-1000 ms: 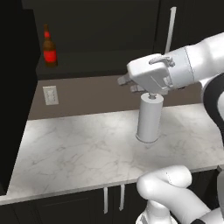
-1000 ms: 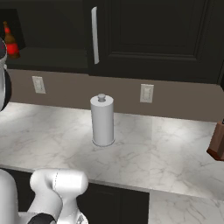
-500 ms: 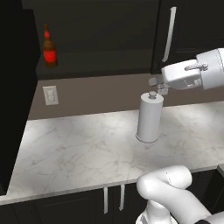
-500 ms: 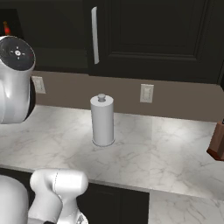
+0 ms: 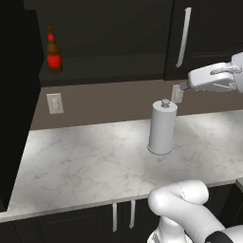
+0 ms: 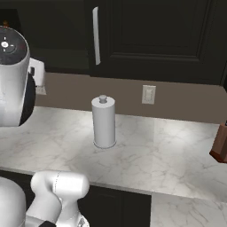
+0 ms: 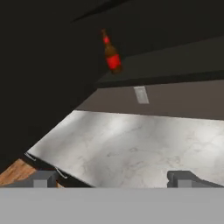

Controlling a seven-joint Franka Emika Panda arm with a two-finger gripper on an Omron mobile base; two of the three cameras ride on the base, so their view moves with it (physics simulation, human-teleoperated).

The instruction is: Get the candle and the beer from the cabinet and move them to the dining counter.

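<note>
- Jaws stand spread wide with nothing between them: in the hand view the gripper (image 7: 113,178) shows its two dark fingertips (image 7: 40,179) far apart along the bottom of the frame, touching nothing, with bare worktop (image 7: 144,144) lying beyond them.
- In the left base view the white hand sits at the right edge of the frame, above and to the right of the paper-towel roll (image 5: 162,126), apart from it (the jaws themselves cannot be made out here).
- The beer (image 5: 53,51) stands upright in the upper left of the left base view, on the shelf of the open cabinet (image 5: 104,61); in the hand view the bottle appears tilted in the upper middle of the frame, well apart from the fingertips.
- The roll stands upright on the marble worktop near the middle of both base views, just in front of the brown back wall.
- A wall socket (image 5: 54,103) sits on that wall at the left of the left base view, below the bottle; another socket (image 6: 148,94) shows right of the roll in the right base view.
- A long silver handle (image 5: 182,37) runs down the closed cabinet door in the upper right of the left base view.
- A brown block (image 6: 220,142) stands on the worktop at the right edge of the right base view.
</note>
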